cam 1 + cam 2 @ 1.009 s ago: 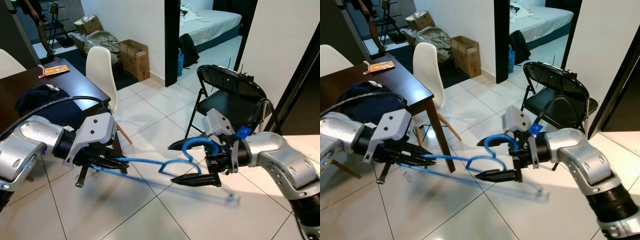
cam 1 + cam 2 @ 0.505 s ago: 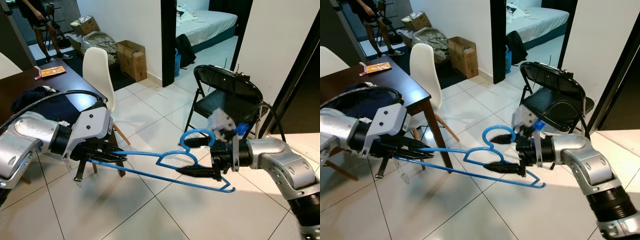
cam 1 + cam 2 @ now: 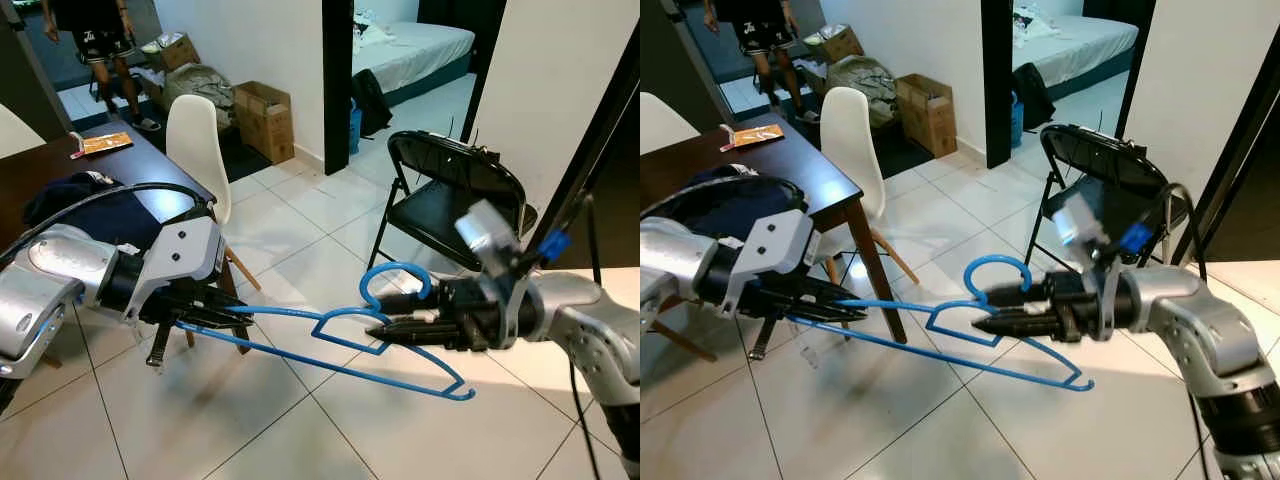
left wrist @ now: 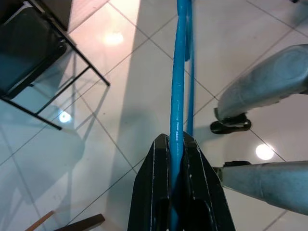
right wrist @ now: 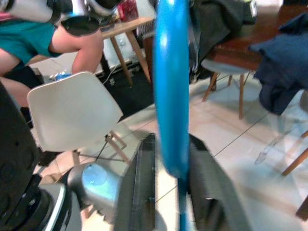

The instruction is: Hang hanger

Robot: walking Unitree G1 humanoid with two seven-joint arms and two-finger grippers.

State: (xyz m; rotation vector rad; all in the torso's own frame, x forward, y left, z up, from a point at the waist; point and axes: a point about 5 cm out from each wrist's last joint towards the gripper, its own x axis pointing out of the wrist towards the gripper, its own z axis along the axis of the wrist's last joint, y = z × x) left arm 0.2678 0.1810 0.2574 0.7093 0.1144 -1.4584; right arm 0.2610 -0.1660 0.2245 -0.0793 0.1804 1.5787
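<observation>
White floor tiles (image 3: 300, 210) lie beneath a thin blue hanger (image 3: 345, 345).

My left pincer (image 4: 177, 144) clamps both black fingers (image 4: 155, 192) on the blue hanger (image 4: 177, 86), whose thin bars run straight away from me above the white tiled floor (image 4: 120, 120). A black folding chair (image 4: 29, 53) stands to one side, the grey legs of a stand to the other.

My left gripper (image 3: 228, 318) pinches the hanger (image 3: 340, 340), its 2 fingers closed on the bar. My right gripper (image 3: 378, 324) reaches across, fingers nearly together around the hanger's neck.
</observation>
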